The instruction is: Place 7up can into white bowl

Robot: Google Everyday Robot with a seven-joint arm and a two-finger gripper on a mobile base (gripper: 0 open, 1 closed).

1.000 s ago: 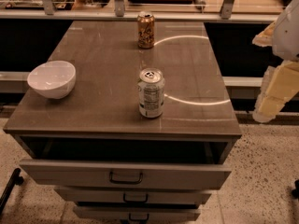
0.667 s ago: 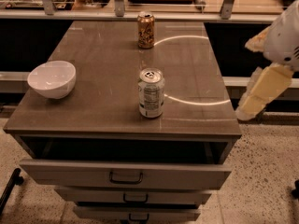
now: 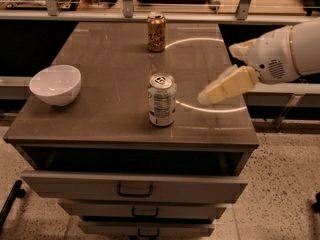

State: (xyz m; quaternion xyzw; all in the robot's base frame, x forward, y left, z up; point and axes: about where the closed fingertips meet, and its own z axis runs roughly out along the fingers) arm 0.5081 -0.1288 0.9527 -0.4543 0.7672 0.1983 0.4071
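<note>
Gripper (image 3: 211,94) hovers right of the 7up can (image 3: 162,100), clear of it; how far open, I cannot tell; white bowl (image 3: 55,84) sits well left.

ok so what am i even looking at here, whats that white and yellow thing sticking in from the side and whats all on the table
The white thing is a robot's arm. The pale yellow part at its end is the gripper, the claw it picks things up with. There is only one view, from a camera looking down at the table from in front. The gripper hangs over the table's right side in the picture, apart from everything, and holds nothing that shows. On the table are a 7up can near the middle, an empty white bowl at the left and a gold-brown can at the far edge. Below are drawers, the top one pulled partly out.
</note>
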